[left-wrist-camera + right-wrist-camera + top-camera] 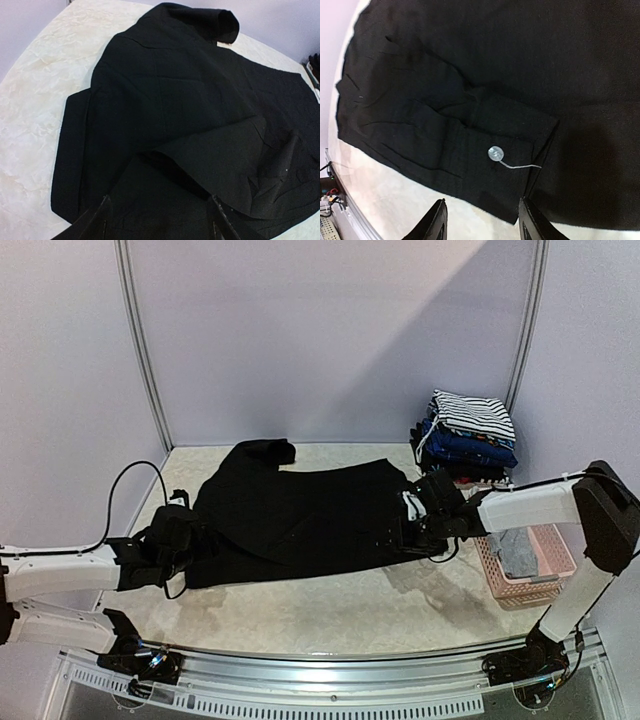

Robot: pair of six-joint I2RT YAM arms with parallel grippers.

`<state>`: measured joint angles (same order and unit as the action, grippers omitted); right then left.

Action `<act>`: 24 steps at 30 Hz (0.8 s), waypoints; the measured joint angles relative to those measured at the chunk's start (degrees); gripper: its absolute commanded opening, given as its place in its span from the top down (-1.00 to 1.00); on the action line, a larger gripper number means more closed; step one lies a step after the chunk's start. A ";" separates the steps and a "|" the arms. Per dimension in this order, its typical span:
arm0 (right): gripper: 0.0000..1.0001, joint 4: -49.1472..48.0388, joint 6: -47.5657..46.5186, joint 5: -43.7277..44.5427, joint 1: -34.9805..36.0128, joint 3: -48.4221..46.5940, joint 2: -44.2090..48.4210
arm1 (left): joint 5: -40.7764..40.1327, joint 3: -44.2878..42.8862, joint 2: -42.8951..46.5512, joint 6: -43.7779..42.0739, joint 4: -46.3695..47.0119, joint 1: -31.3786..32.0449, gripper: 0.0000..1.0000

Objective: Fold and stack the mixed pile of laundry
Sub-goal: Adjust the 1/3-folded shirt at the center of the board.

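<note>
My left fingers (101, 220) spread, empty over black shirt (165, 100) | my right fingers (439, 220) apart, empty beside cuff (510, 135) | next: pinch edges evenly, fold flat

Black garment (470, 75) across most of the frame, creased toward the left. On a folded cuff (470, 150), a pale button (495, 153) with a loose thread (520, 166) trailing right. Pale table (395, 200) below the hem. At the bottom edge, gripper (482, 201), fingers apart, astride the cuff's corner, nothing pinched.
</note>
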<state>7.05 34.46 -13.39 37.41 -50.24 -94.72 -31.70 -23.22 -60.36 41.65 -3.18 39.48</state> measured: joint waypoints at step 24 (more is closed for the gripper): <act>0.07 4.42 1.31 4.98 1.22 -4.96 -7.80 | 2.82 0.02 -4.94 -4.17 7.43 0.00 -0.28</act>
<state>11.46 35.77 -8.40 38.63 -55.20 -102.52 -28.88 -23.20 -65.30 37.47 4.25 39.48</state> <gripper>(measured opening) 0.463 0.641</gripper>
